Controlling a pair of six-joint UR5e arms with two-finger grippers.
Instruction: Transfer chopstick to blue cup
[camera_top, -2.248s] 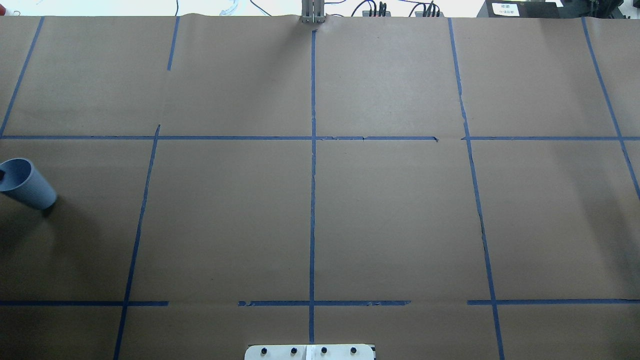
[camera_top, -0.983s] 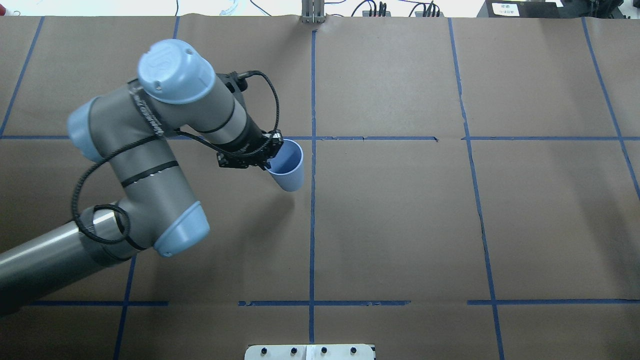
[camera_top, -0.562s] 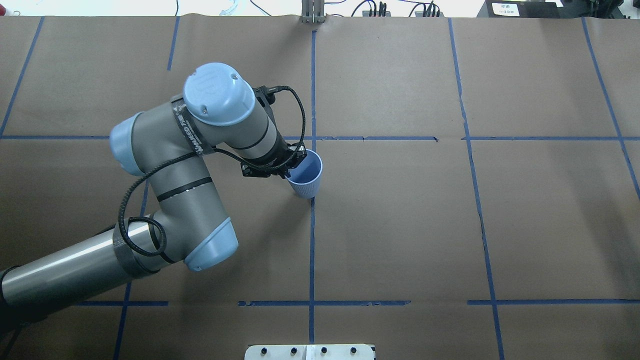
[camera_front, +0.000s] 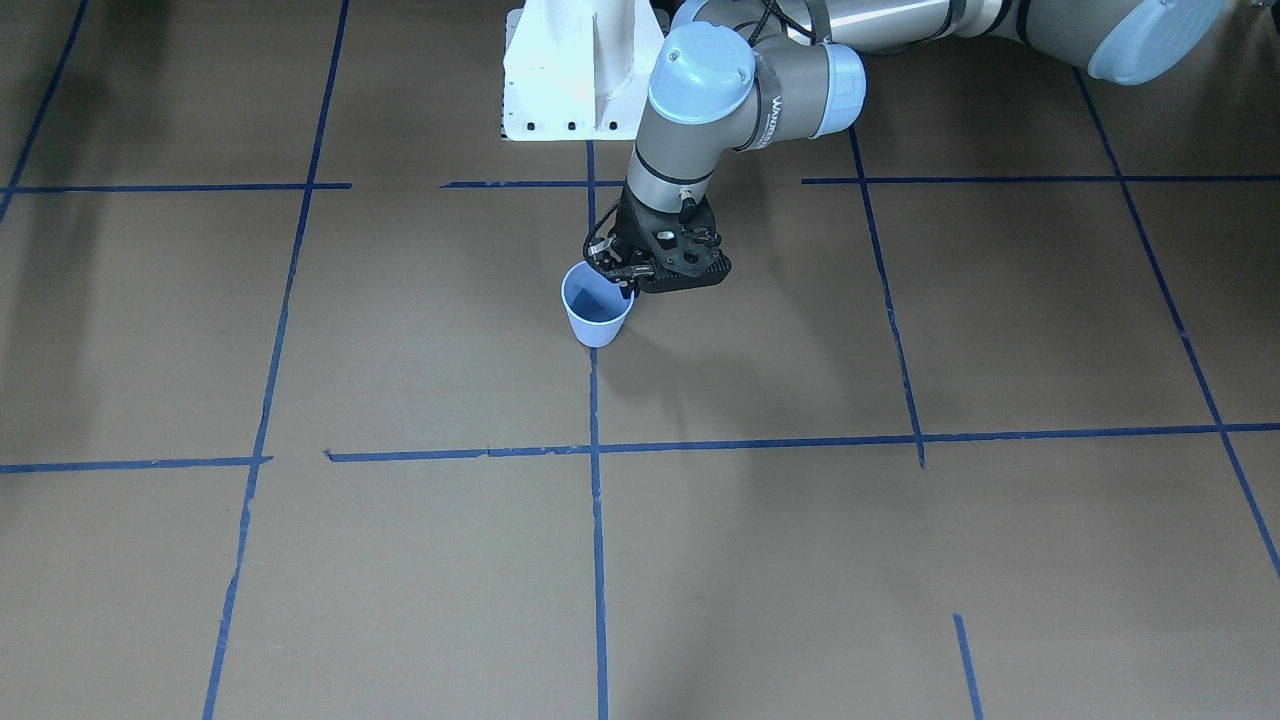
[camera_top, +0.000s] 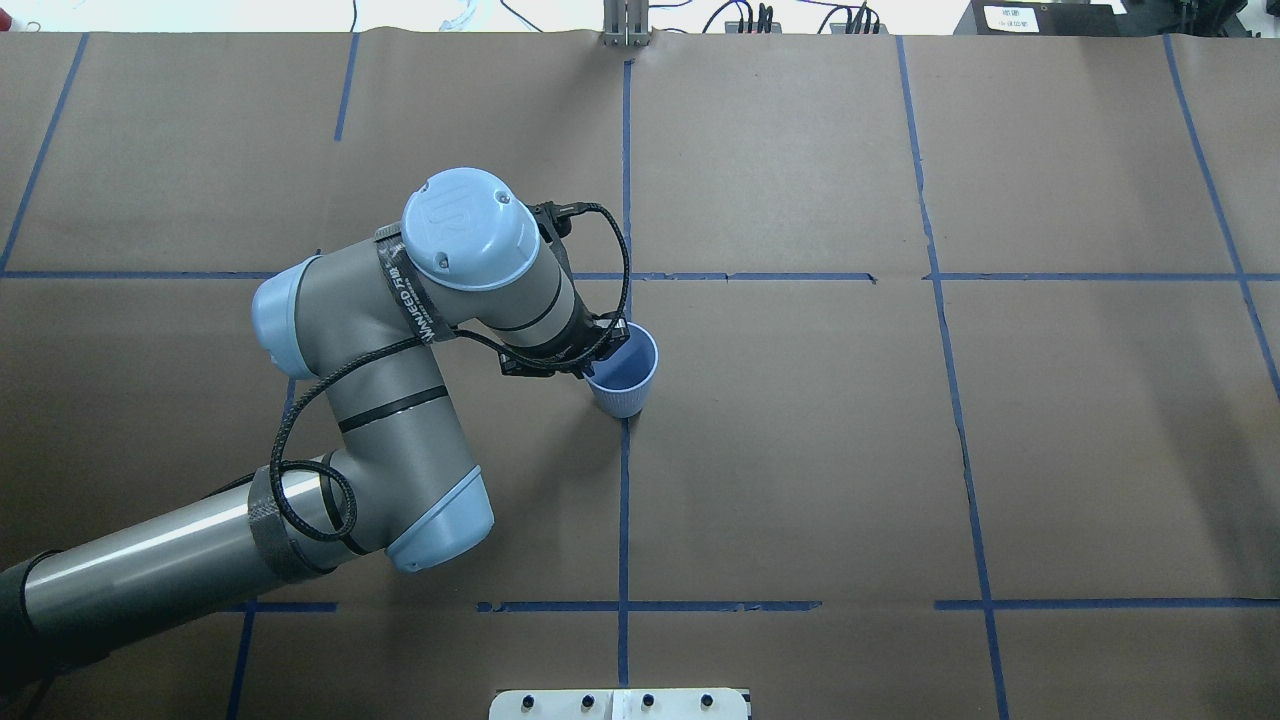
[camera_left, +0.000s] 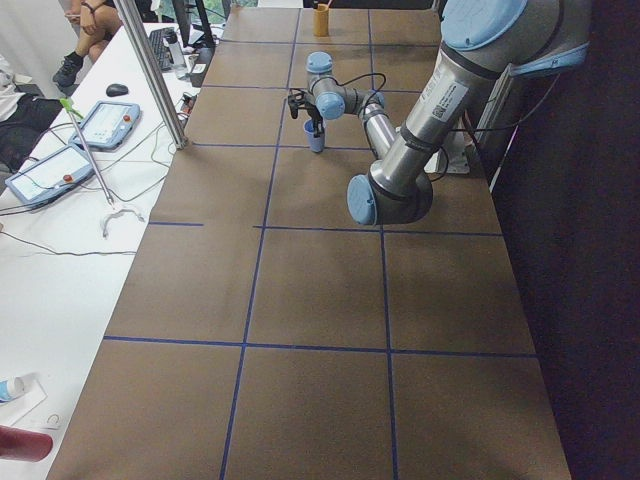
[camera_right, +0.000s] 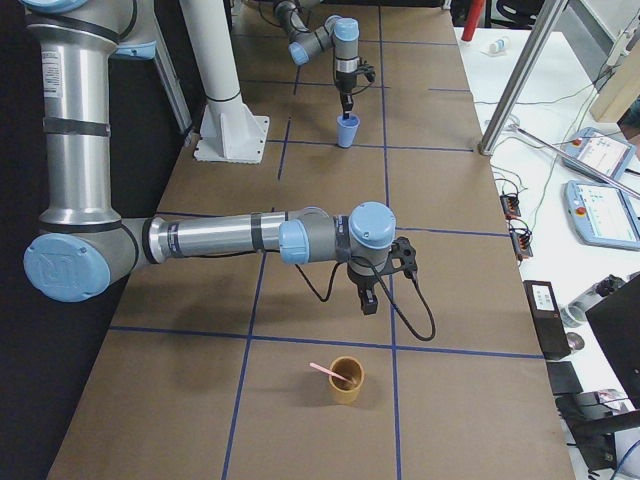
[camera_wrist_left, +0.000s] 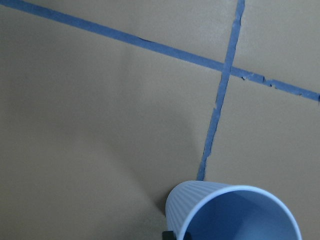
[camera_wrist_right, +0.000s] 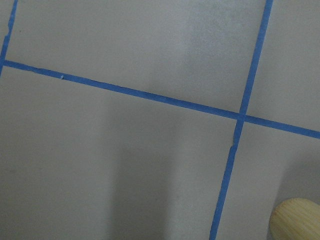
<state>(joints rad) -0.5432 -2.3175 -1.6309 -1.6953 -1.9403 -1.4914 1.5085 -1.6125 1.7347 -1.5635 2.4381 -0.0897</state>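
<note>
The blue cup (camera_top: 625, 378) stands upright on the centre tape line and also shows in the front view (camera_front: 597, 312) and the left wrist view (camera_wrist_left: 232, 212). My left gripper (camera_top: 606, 346) is shut on its rim, one finger inside and one outside (camera_front: 628, 288). I cannot tell if the cup's base touches the table. The pale pink chopstick (camera_right: 326, 371) leans in a tan wooden cup (camera_right: 347, 381) at the table's right end. My right gripper (camera_right: 367, 303) hangs just behind that cup; I cannot tell if it is open or shut.
The table is covered in brown paper with blue tape lines (camera_top: 625, 500). The white robot base (camera_front: 575, 70) stands at the table's near edge. The tan cup's outer side shows in the right wrist view (camera_wrist_right: 295, 220). Operators' desks with pendants (camera_left: 100, 120) line the far side.
My left arm has carried the blue cup from the table's left edge to the centre tape line, and the cup has gone from tilted to upright and lower.
</note>
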